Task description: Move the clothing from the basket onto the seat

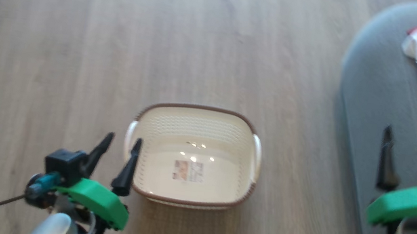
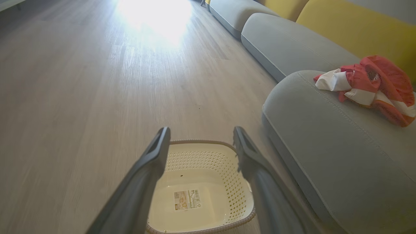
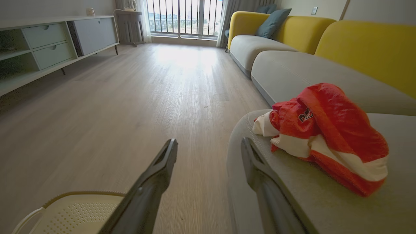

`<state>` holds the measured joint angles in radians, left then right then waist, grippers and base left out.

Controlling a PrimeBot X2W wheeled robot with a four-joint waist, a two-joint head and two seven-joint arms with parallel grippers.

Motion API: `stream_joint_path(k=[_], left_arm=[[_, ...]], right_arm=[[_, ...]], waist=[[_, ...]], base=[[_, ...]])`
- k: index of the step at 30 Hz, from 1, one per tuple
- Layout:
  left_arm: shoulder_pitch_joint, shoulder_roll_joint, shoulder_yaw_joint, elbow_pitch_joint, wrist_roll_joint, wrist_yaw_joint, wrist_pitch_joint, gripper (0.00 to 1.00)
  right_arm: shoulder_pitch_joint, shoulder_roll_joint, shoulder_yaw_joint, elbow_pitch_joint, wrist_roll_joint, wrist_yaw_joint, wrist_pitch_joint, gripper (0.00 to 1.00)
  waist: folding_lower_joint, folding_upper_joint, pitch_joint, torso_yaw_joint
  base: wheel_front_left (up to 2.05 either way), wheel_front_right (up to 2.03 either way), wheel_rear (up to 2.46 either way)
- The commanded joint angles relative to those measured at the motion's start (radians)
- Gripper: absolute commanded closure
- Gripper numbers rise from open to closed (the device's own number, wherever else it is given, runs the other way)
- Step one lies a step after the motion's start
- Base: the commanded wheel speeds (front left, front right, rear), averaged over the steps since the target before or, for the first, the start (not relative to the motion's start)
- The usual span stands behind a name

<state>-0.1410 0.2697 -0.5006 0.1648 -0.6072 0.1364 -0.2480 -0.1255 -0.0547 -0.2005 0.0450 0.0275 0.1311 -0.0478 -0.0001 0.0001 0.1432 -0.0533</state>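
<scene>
See cream-white perforated plastic basket with brown woven-look rim (image 1: 198,130) upright on pale wood-plank floor (image 1: 81,34). Find it empty apart from a paper label (image 1: 188,170) stuck to its bottom and a few light glints. Count two white side handles (image 1: 256,152) in head view.

Find soft red clothing with white panels and stripes (image 3: 328,136) bunched in one heap on big grey fabric-upholstered seat cushion (image 2: 325,146), set back from its rounded edge, to the robot's right of the basket and well apart from it. Make out a small dark printed logo (image 3: 305,115) on a red fold in right wrist view; cannot read it. Note a line of pale stitching (image 2: 325,98) along the seat's edge.

Read left end effector (image 1: 124,138) as wide open: two long dark fingers (image 1: 125,174) spread, nothing between them, nothing held. Place it at the basket's left side, inner finger overlapping the left rim in head view; cannot tell touching or just above. Get the basket's inside framed between those fingers in left wrist view.

Read right end effector (image 1: 406,129) as open too, fingers apart, empty. Place it over the near part of the seat, short of the clothing and clear of it.

Spot bright green collars (image 1: 99,199) behind both sets of fingers. Spot further grey cushions (image 3: 282,68) with yellow backrests (image 3: 367,48), a blue-grey pillow (image 3: 271,21), a pale sideboard with drawers (image 3: 48,45) and a barred window (image 3: 185,16) in right wrist view. Flag slight blur in head view.
</scene>
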Motion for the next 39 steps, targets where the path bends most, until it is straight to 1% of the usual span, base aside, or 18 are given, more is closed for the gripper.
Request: stream_joint_path(k=[1, 3, 6, 11, 16, 18, 19, 25, 27, 28, 32, 39], left_arm=[[-0.014, 0.015, 0.063, -0.009, 0.007, 0.003, -0.013, 0.0], [-0.006, 0.014, 0.093, 0.011, 0.018, 0.001, -0.013, 0.0], [0.013, 0.011, 0.133, 0.044, 0.03, -0.006, -0.013, 0.0], [0.045, 0.007, 0.199, 0.08, 0.051, -0.027, -0.014, 0.0], [0.059, -0.005, 0.253, 0.099, 0.075, -0.051, -0.014, 0.0], [0.061, -0.009, 0.263, 0.101, 0.082, -0.055, -0.014, 0.0], [0.065, -0.018, 0.281, 0.105, 0.093, -0.061, -0.014, 0.0], [0.073, -0.041, 0.321, 0.116, 0.128, -0.085, -0.014, 0.0], [0.075, -0.047, 0.325, 0.121, 0.131, -0.104, -0.014, 0.0], [0.104, -0.054, 0.283, 0.147, 0.125, -0.104, -0.001, 1.0], [0.12, -0.067, 0.274, 0.19, 0.119, -0.107, 0.003, 1.0], [0.114, -0.076, 0.294, 0.185, 0.057, -0.116, 0.024, 1.0]], right_arm=[[0.013, 0.002, 0.039, -0.025, -0.004, 0.0, -0.021, 0.0], [0.045, 0.004, 0.057, -0.004, -0.012, 0.0, -0.044, 0.0], [0.085, 0.004, 0.075, 0.038, 0.009, 0.0, -0.083, 0.0], [0.131, 0.004, 0.108, 0.096, 0.039, 0.0, -0.127, 0.0], [0.137, 0.004, 0.129, 0.127, 0.044, 0.0, -0.148, 0.0], [0.136, 0.004, 0.132, 0.132, 0.046, 0.0, -0.152, 0.0], [0.134, 0.004, 0.138, 0.14, 0.05, 0.0, -0.157, 0.0], [0.133, 0.004, 0.144, 0.162, 0.058, 0.0, -0.17, 0.0], [0.132, 0.004, 0.145, 0.167, 0.06, 0.0, -0.173, 0.0], [0.161, 0.013, 0.119, 0.194, 0.055, 0.0, -0.16, 1.0], [0.17, 0.017, 0.117, 0.252, 0.06, 0.0, -0.156, 1.0], [0.158, 0.017, 0.112, 0.253, 0.145, 0.0, -0.134, 1.0]], waist=[[0.0001, -0.0001, -0.075, 0.106], [0.0001, -0.0001, -0.095, 0.143], [0.0001, -0.0001, -0.126, 0.187], [0.0001, -0.0001, -0.158, 0.23], [0.0001, -0.0001, -0.168, 0.24], [0.0001, -0.0001, -0.17, 0.239], [0.0001, -0.0001, -0.173, 0.238], [0.0001, -0.0001, -0.178, 0.224], [0.0001, -0.0001, -0.178, 0.217], [0.0001, -0.0001, -0.178, 0.218], [0.0001, -0.0001, -0.179, 0.216], [0.0001, -0.0001, -0.176, 0.206]], base=[[0.0, 0.0, 0.0], [0.0, 0.0, 0.0], [0.0, 0.0, 0.0], [0.0, 0.0, 0.0], [0.0, 0.0, 0.0], [0.0, 0.0, 0.0], [0.0, 0.0, 0.0], [0.0, 0.0, 0.0], [0.0, 0.0, 0.0], [0.0, 0.0, 0.0], [0.0, 0.0, 0.0], [0.0, 0.0, 0.0]])
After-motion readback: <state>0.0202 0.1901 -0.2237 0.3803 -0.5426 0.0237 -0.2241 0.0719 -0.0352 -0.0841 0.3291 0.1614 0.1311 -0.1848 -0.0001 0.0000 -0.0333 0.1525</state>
